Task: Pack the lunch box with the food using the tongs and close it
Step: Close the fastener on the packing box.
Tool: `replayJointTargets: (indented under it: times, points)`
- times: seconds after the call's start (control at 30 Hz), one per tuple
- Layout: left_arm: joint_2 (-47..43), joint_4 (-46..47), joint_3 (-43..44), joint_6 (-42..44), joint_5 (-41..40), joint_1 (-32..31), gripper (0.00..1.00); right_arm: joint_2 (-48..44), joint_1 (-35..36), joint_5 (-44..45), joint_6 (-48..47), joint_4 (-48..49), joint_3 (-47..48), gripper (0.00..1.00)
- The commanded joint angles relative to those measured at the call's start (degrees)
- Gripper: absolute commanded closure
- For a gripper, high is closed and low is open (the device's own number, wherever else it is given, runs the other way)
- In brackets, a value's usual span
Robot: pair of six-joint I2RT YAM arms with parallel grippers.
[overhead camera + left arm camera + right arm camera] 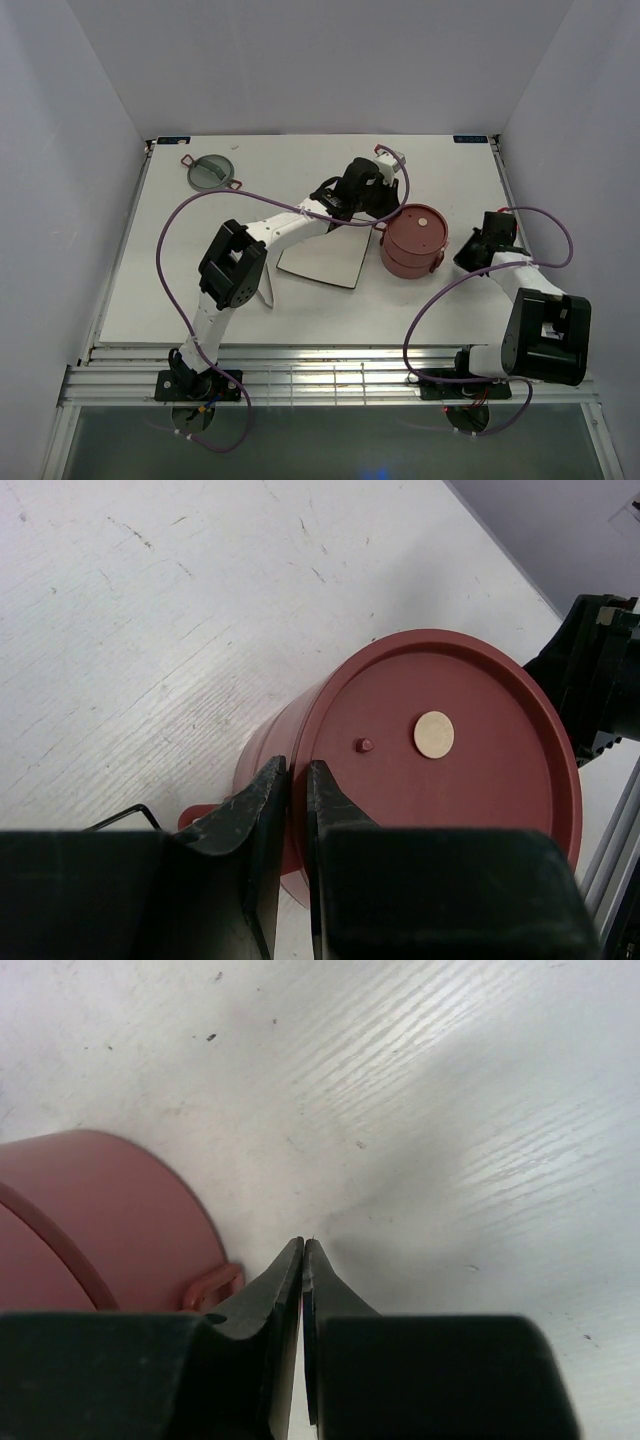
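Two dusty-red bowls are standing stacked as the lunch box (pixel 413 243), right of centre on the white tabletop (pixel 150 260), with a flat red disc lid (pixel 450 755) sitting on top. In the left wrist view the lid is showing a small red nub and a round cream sticker (pixel 434 734); no writing can be read on the sticker or anywhere else. A small red side handle (pixel 212 1286) is projecting from the lunch box toward the right claw.

The grey-green top lid (pixel 210 171) is lying well apart, at about 10 o'clock from the stack, near the far left corner of the tabletop. A square plate (pixel 322 255) is lying just beside the stack at its 9 o'clock, partly under the left arm.

The left claw (pixel 297 772) is standing at the stack's 10 o'clock, at the near rim of the disc lid; its fingers are standing a narrow slit apart, with the red rim showing between them. The right claw (pixel 302 1250) is resting low over the tabletop at the stack's 3 o'clock, its fingers pressed together and holding nothing.

The tongs and the food cannot be made out in any view.
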Motion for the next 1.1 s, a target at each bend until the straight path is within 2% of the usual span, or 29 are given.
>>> replayJointTargets:
  times: [0.0,0.1,0.2,0.23,0.27,0.3,0.4,0.5,0.63,0.77,0.83,0.97,1.07]
  points:
    - [3.66,-7.12,-1.25,-1.94,3.87,-1.75,1.0,-0.09,0.43,5.22,-2.91,-3.58,1.5,0.92]
    - [3.66,-6.95,-1.25,-1.86,4.05,-1.75,1.0,1.49,2.62,5.75,-2.83,-5.52,3.35,0.92]
    - [3.66,-6.6,-1.43,-1.86,4.05,-1.75,1.0,3.94,6.04,-1.34,-0.64,-3.85,5.37,0.92]
    - [3.75,-6.33,-1.6,-1.86,4.14,-1.67,1.0,4.48,6.84,-7.81,0.15,-2.28,6.5,0.92]
    - [3.83,-6.24,-1.6,-1.94,4.92,-1.75,1.0,4.66,7.89,-10.39,1.38,-0.44,6.6,0.92]
    - [4.01,-6.07,-1.6,-2.12,5.28,-1.67,1.0,4.66,7.81,-13.47,4.61,5.5,6.08,0.92]
    - [4.1,-5.37,-1.86,-2.73,6.51,-1.67,1.0,4.31,7.73,-14.47,7.44,9.59,5.11,0.92]
    - [4.36,-4.14,-1.87,-3.35,8.09,-1.75,1.0,2.73,5.18,-19.02,10.78,19.31,-0.5,0.92]
    - [5.33,-3.78,-1.69,-4.05,8.97,-1.93,1.0,3.34,3.24,-25.35,14.73,26.71,-4.64,0.92]
    - [6.21,-3.52,-1.34,-4.41,9.5,-2.1,1.0,4.39,3.15,-27.2,17.73,30.86,-6.05,0.92]
    - [6.12,-3.78,-1.25,-4.41,8.72,-2.02,1.0,4.31,2.98,-24.86,16.6,29.12,-5.27,0.92]
    - [5.42,-4.74,-0.81,-3.79,6.34,-2.1,1.0,2.29,-0.09,-18.08,9.33,16.68,-3.86,0.92]
    - [5.59,-5.36,-0.2,-3.7,5.9,-2.1,1.0,-0.69,-1.15,-7.37,4.39,7.52,-1.92,0.92]
